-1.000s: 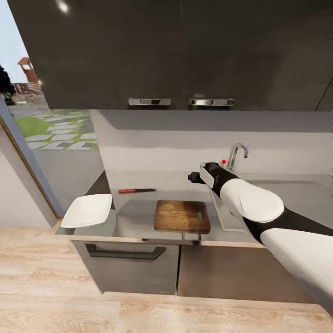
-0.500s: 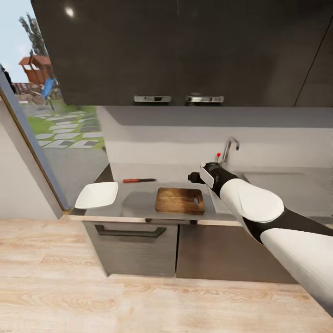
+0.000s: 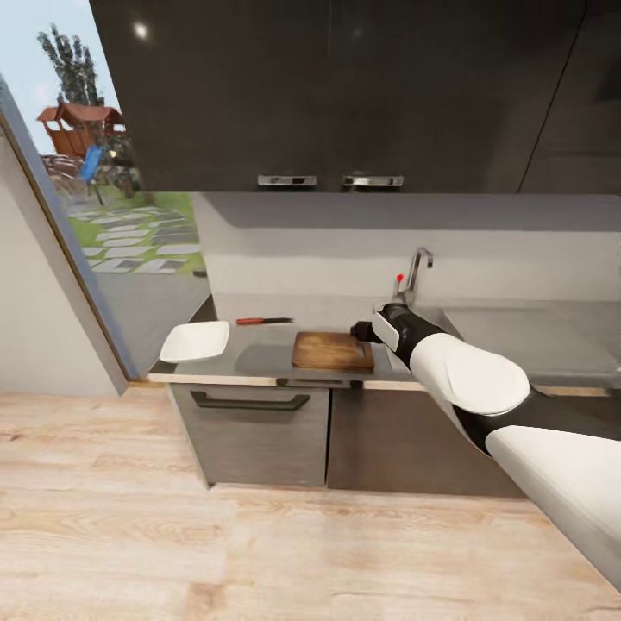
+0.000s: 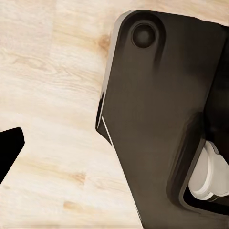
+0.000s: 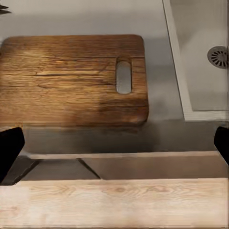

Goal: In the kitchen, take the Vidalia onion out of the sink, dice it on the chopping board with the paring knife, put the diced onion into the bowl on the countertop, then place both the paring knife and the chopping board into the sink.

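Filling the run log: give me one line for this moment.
right hand: open, above counter edge | chopping board: bare | paring knife: on countertop | bowl: empty

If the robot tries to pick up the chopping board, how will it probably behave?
The chopping board looks like a thin wooden slab, so it is probably stiff. It lies flat on the countertop, so it would likely slide rather than tip when pushed. Its slot may offer a grip.
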